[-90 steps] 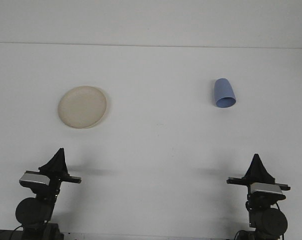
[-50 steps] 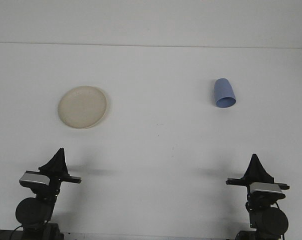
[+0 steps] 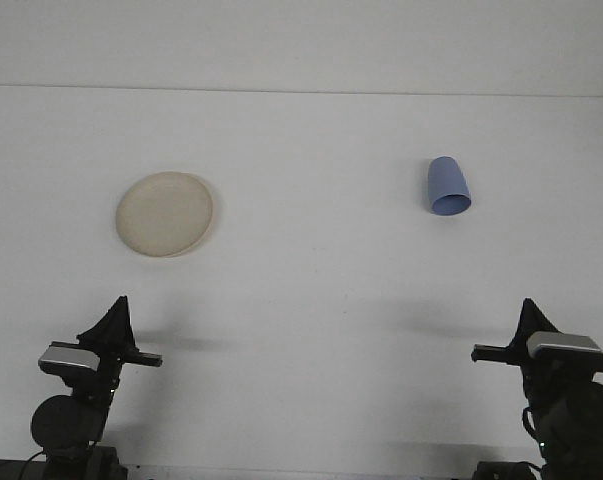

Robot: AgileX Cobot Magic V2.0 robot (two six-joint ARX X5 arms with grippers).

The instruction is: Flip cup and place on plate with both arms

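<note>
Plain white matte desk (image 3: 311, 300), surface uniform, far edge meeting a pale wall. Two items lie directly on it, well apart. Far left: round, shallow cream plate (image 3: 165, 213), lying flat. Far right: light blue plastic cup (image 3: 448, 186), lying on its side, wider rim towards the near side.

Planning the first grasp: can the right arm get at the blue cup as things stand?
Probably yes. The blue cup sits on the right half of the table, ahead of the right gripper, with only bare tabletop between them.
</note>
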